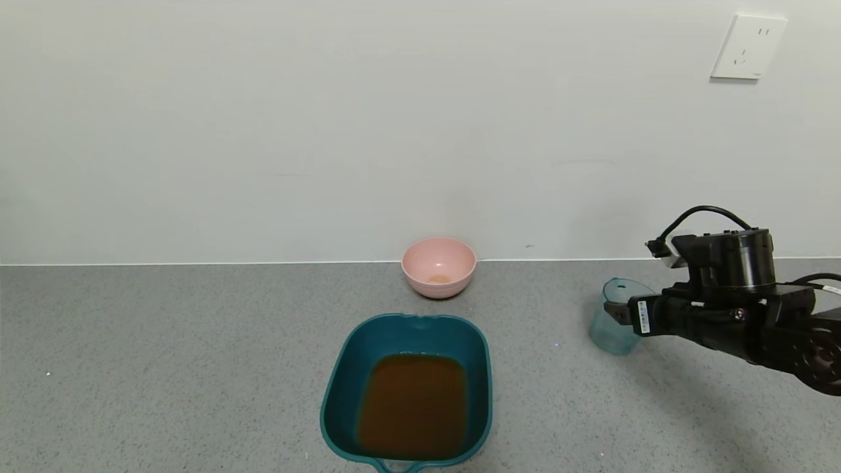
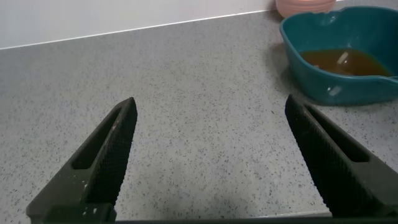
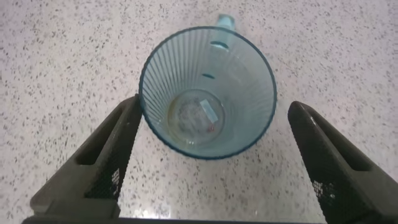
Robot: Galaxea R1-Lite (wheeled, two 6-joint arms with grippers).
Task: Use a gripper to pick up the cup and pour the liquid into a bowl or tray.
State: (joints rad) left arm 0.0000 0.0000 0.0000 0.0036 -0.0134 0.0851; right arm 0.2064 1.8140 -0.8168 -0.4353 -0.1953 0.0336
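The blue-green ribbed cup (image 1: 611,328) stands upright on the grey counter at the right and looks empty; the right wrist view shows its bare bottom (image 3: 208,93). My right gripper (image 1: 616,311) is open around the cup (image 3: 214,106): one finger lies against the rim, the other stands clear of it. The dark teal tray (image 1: 341,368) sits at the front centre and holds the reddish-brown liquid (image 1: 412,404). My left gripper (image 2: 210,102) is open and empty over bare counter, with the tray (image 2: 329,87) and the liquid (image 2: 342,61) off to one side. It is out of the head view.
A small pink bowl (image 1: 439,266) stands against the wall behind the tray; its edge also shows in the left wrist view (image 2: 301,6). A white wall socket (image 1: 749,47) is at the upper right. The grey counter (image 1: 164,341) stretches left of the tray.
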